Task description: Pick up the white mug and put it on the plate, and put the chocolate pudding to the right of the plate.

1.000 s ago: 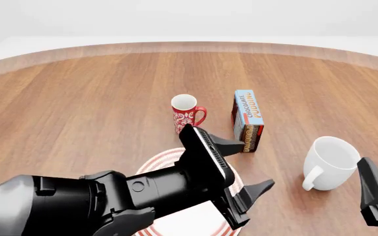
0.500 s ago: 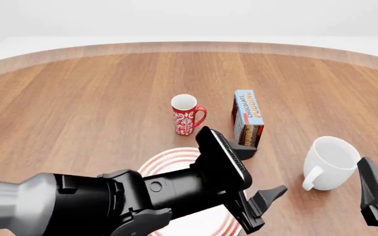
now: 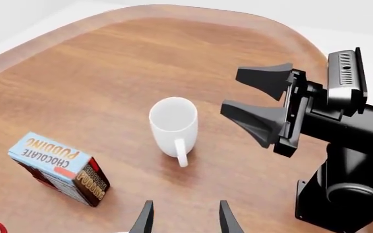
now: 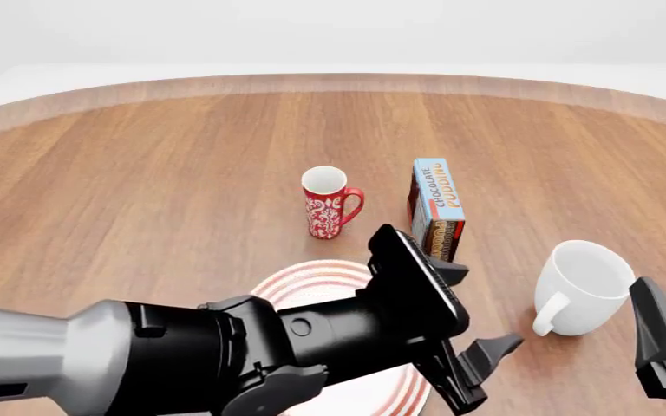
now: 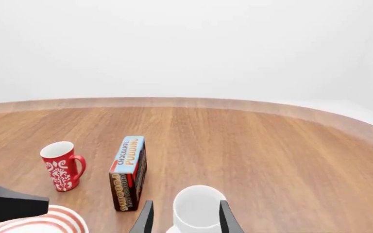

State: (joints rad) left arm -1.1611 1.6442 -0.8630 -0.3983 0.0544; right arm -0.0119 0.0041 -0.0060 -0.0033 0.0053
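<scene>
A: Where are our task things right now?

B: We see the white mug point(image 4: 585, 284) upright on the wooden table point(image 4: 159, 182), toward the right side of the front view, its handle turned toward our side. The plate point(image 4: 310, 282) lies near the front middle, and our left arm covers most of it. The pudding box point(image 4: 436, 208) stands on a long narrow side between the plate and the mug, blue face up, apart from both.

A: And the red mug point(image 4: 329, 201)?

B: Upright just left of the box, beyond the plate, not touching either.

A: What about our left gripper point(image 4: 470, 334)?

B: It hangs over the plate's right edge, jaws spread apart with nothing between them. From its wrist camera we look straight at the mug point(image 3: 173, 124), which is beyond the fingertips.

A: The right gripper point(image 3: 259, 101)?

B: Low at the table's right front, just beside the mug. Its jaws are also apart and empty; in the left wrist view both fingers point toward the mug without touching it. Its own camera shows the mug point(image 5: 197, 208) right ahead between the fingertips.
</scene>
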